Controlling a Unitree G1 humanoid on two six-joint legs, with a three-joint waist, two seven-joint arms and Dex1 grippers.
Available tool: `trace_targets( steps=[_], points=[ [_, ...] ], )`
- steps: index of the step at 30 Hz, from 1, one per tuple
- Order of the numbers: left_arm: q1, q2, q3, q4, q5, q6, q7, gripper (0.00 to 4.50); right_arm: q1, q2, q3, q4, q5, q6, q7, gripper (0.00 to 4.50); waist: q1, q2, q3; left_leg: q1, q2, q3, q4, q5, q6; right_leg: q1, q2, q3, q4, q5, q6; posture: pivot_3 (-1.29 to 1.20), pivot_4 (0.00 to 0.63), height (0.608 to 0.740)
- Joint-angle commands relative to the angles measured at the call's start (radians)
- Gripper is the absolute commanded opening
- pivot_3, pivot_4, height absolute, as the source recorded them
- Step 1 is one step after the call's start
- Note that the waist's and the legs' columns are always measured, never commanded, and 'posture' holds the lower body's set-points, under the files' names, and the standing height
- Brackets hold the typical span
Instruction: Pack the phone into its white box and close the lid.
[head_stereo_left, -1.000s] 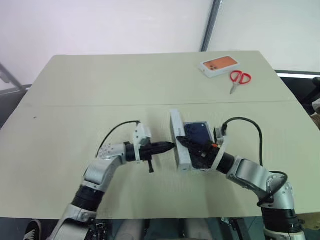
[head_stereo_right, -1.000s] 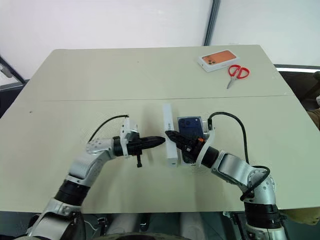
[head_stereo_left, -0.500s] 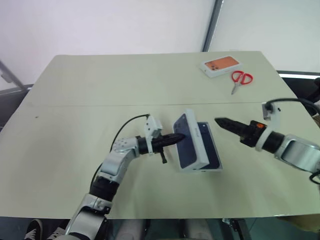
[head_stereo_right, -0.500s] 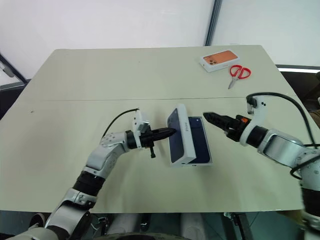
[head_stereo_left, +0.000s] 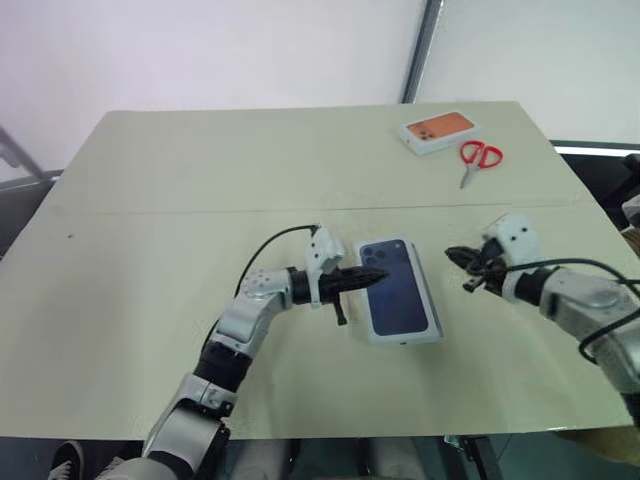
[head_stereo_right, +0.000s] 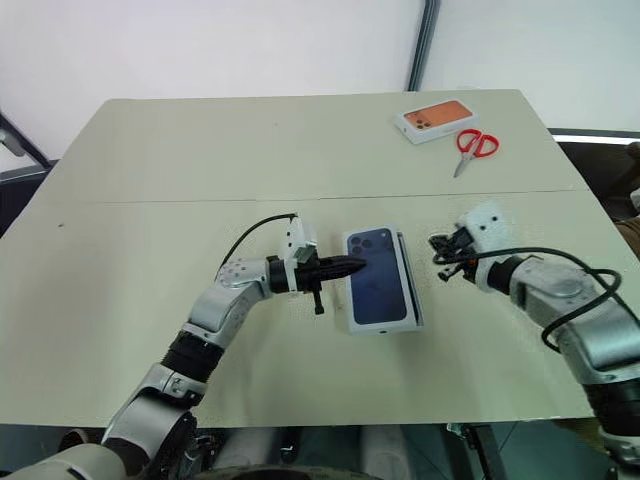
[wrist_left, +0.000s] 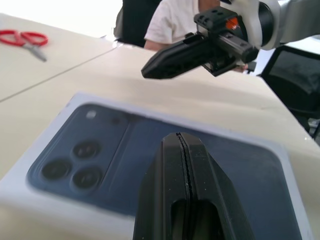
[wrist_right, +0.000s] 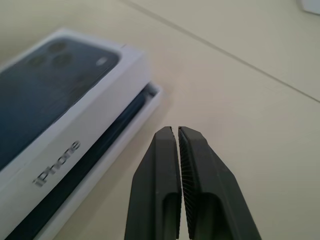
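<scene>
The lid (head_stereo_left: 398, 292), its dark blue phone print facing up, lies flat on the white box (wrist_right: 154, 93) at the table's middle. It sits slightly askew, and a dark strip shows in the gap between it and the box's rim. Apart from that strip, the phone is hidden under the lid. My left gripper (head_stereo_left: 378, 278) is shut and points level, with its tip over the lid's left edge. My right gripper (head_stereo_left: 452, 256) is shut and empty. It hovers a short way to the right of the box, pointing at it.
A white box with an orange phone print (head_stereo_left: 438, 131) and red scissors (head_stereo_left: 478, 158) lie at the table's far right. A seam runs across the table behind the box. A seated person in a white shirt (wrist_left: 170, 20) is beyond the table's right side.
The lid stood on edge a second ago and now lies flat on the box. My right gripper pulled away to the right and shut. My left gripper moved right, onto the lid.
</scene>
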Motion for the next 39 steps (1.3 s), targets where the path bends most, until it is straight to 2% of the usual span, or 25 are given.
trace_targets(
  steps=[1, 5, 11, 13, 16, 21, 30, 39],
  points=[
    [0.027, 0.063, 0.032, -0.092, -0.020, 0.032, -0.013, 0.00, -0.016, 0.032, -0.006, -0.044, -0.070, -0.059, 0.037, 0.03, 0.000, 0.000, 0.000, 0.000, 0.000, 0.000, 0.000, 0.000, 0.000, 0.000, 0.000, 0.000, 0.000, 0.000, 0.000, 0.00, 0.150, 0.740],
    [0.052, 0.119, 0.037, -0.070, -0.003, 0.023, -0.018, 0.00, -0.013, 0.038, 0.001, -0.021, -0.149, -0.096, 0.081, 0.03, 0.000, 0.000, 0.000, 0.000, 0.000, -0.001, 0.000, 0.000, 0.000, 0.000, 0.000, 0.000, 0.000, 0.000, 0.000, 0.00, 0.150, 0.740],
    [0.012, 0.124, -0.023, 0.037, 0.062, 0.067, -0.016, 0.00, 0.001, 0.048, 0.032, -0.028, -0.253, -0.134, 0.134, 0.03, 0.005, 0.000, 0.000, 0.000, 0.000, -0.001, 0.001, 0.000, 0.000, 0.001, 0.000, 0.000, 0.000, 0.000, 0.000, 0.00, 0.150, 0.740],
    [0.005, 0.114, -0.060, 0.069, 0.116, -0.024, -0.018, 0.00, 0.003, 0.045, 0.032, -0.024, -0.276, -0.147, 0.159, 0.03, 0.005, 0.000, 0.000, 0.000, 0.000, -0.001, 0.001, 0.000, 0.000, 0.001, 0.000, -0.001, 0.000, 0.000, 0.000, 0.00, 0.150, 0.740],
    [-0.024, 0.074, -0.082, 0.115, 0.140, -0.052, -0.009, 0.00, 0.017, 0.033, 0.023, -0.012, -0.303, -0.161, 0.196, 0.03, 0.007, 0.000, 0.000, 0.001, -0.001, -0.001, 0.001, 0.000, 0.000, 0.002, 0.000, -0.001, 0.000, 0.000, 0.000, 0.00, 0.150, 0.740],
    [-0.054, 0.031, -0.075, 0.147, 0.125, -0.029, -0.024, 0.00, 0.048, 0.017, -0.023, -0.052, -0.284, -0.149, 0.263, 0.03, 0.020, 0.000, 0.000, 0.001, -0.001, -0.001, 0.002, 0.000, 0.000, 0.003, -0.001, -0.001, 0.000, 0.000, 0.000, 0.00, 0.150, 0.740],
    [-0.081, -0.048, -0.031, 0.121, 0.086, 0.000, 0.007, 0.00, 0.073, 0.032, -0.051, -0.085, -0.306, -0.120, 0.285, 0.03, 0.024, 0.000, 0.000, 0.001, -0.001, -0.003, 0.004, 0.000, 0.000, 0.004, -0.001, -0.002, 0.000, 0.000, 0.000, 0.00, 0.150, 0.740],
    [-0.071, -0.058, -0.042, 0.117, 0.112, 0.000, -0.004, 0.00, 0.089, 0.036, -0.051, -0.071, -0.353, -0.125, 0.284, 0.03, 0.023, 0.000, 0.000, 0.001, -0.001, -0.002, 0.004, 0.000, 0.000, 0.004, -0.001, -0.002, 0.000, 0.000, 0.000, 0.00, 0.150, 0.740]
  ],
)
